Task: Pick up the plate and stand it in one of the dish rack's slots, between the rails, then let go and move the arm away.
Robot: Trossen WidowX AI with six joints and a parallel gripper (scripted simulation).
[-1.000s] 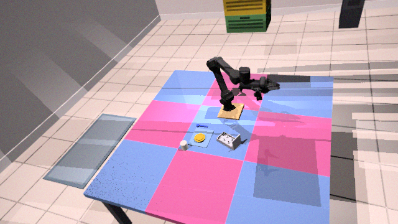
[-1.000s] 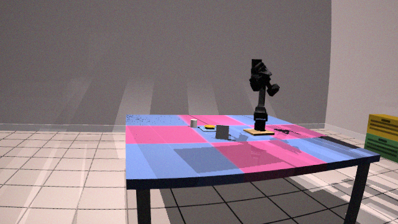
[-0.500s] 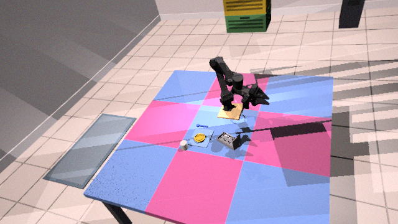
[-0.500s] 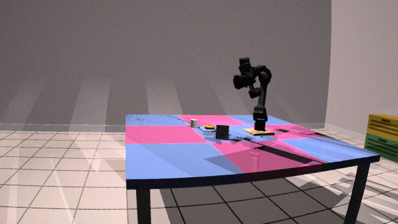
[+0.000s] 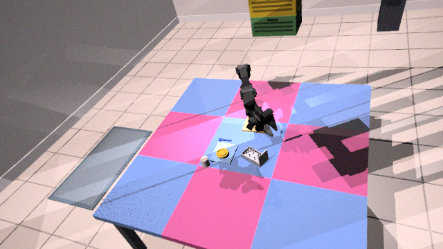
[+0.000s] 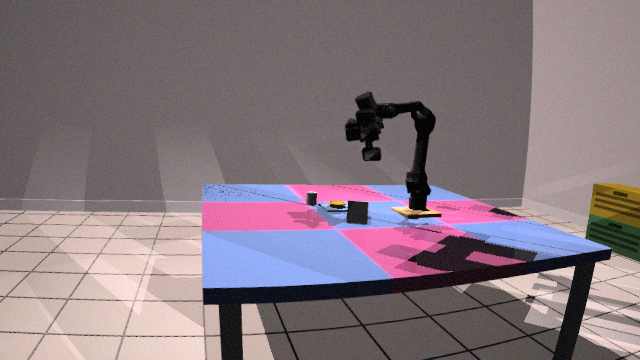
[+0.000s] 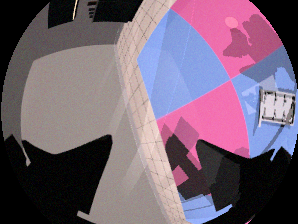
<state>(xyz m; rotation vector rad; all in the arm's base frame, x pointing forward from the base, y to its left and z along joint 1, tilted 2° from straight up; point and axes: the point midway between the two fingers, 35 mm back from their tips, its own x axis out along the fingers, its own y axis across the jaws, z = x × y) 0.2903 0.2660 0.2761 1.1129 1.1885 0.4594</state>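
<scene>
The yellow plate (image 5: 222, 153) (image 6: 337, 204) lies flat on a thin square mat (image 5: 225, 160). The dish rack (image 5: 254, 155) (image 6: 358, 212) (image 7: 278, 107) stands beside the mat. It is pale and low, with small rails inside and a taller panel at one end. My gripper (image 5: 273, 132) (image 6: 371, 154) (image 7: 156, 143) is open and empty, high above the table, away from plate and rack. In the wrist view the rack shows at the right edge; the plate cannot be made out there. The rack's slots are too small to tell apart in the top and exterior views.
A whitish cup (image 5: 205, 161) (image 6: 311, 198) stands at the mat's corner, near the plate. A blue spoon (image 5: 225, 140) lies just behind the mat. The arm's wooden base board (image 5: 246, 128) (image 6: 431, 214) is behind the rack. Crates (image 5: 273, 25) (image 6: 617, 220) stand on the floor beyond the table.
</scene>
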